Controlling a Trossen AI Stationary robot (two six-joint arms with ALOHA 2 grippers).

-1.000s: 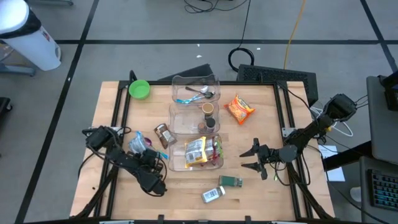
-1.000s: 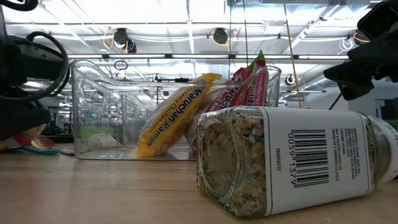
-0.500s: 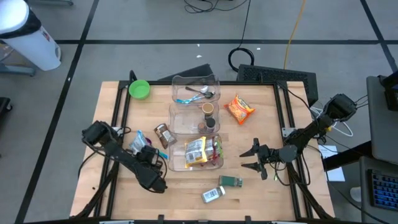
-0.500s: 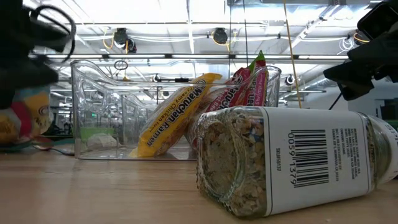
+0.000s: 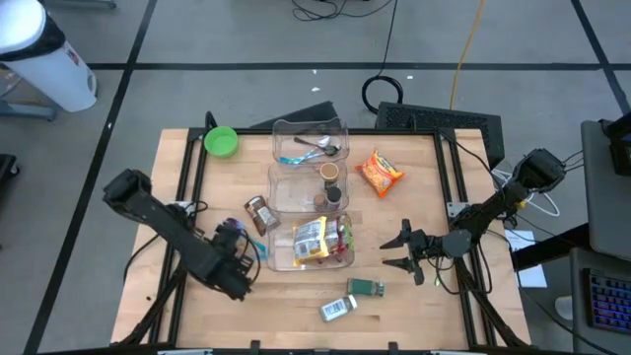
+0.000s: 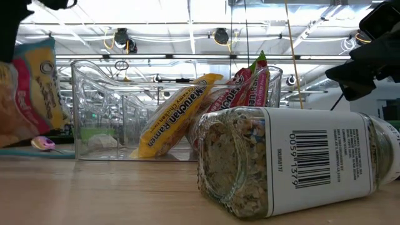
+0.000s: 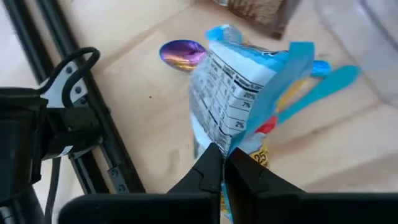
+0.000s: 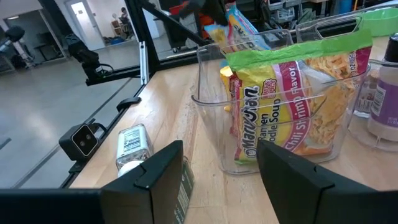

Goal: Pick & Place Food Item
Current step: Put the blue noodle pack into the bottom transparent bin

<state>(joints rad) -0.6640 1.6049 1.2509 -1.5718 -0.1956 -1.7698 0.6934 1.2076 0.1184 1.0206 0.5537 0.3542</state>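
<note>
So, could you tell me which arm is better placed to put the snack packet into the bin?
The left: its fingers already pinch the snack packet beside the bin. The right gripper waits open, empty.

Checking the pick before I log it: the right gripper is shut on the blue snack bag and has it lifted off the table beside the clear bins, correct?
Wrong arm. The left gripper is shut on the blue snack bag and holds it off the table, as the left wrist view shows. The right gripper waits open on the other side of the clear bins.
</note>
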